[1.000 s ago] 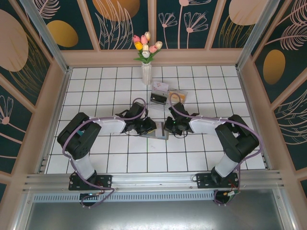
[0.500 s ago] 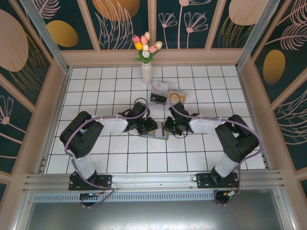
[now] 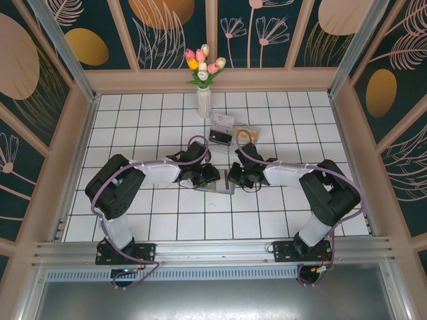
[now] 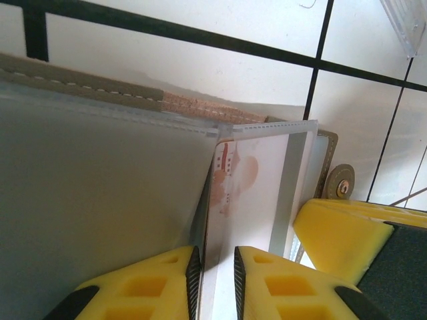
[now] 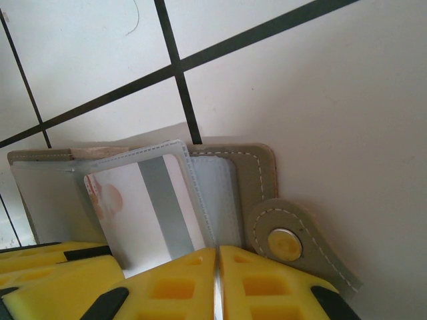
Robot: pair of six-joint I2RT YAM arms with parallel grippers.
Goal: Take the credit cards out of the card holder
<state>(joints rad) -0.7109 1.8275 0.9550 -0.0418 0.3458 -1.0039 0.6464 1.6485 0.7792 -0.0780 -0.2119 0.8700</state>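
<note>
Top view: on the white tiled surface (image 3: 167, 220), the flat grey bifold card holder (image 3: 219, 189) lies open between the two arms. The left pincer (image 3: 208, 176) is at its left side and the right pincer (image 3: 233, 177) at its right, each about equally near.

Left wrist view: a white credit card (image 4: 250, 193) with a grey stripe and a faint reddish print sits in one of the holder's clear plastic sleeves. Its long axis runs straight away from the left pincer's yellow fingers. These stand narrowly apart at the card's near end, and I cannot tell whether they actually pinch it. The corner of a clear plastic tray (image 4: 408, 27) lies well apart, and what is in it cannot be seen.

Right wrist view: the right pincer's yellow fingers are together at the near edge of the holder's right panel, beside its round snap tab (image 5: 287, 244). Whether a thin sleeve edge is caught between them is unclear. The card is inside its sleeve.

The card probably has to be drawn out sideways toward the left arm while the right side pins the holder.
</note>
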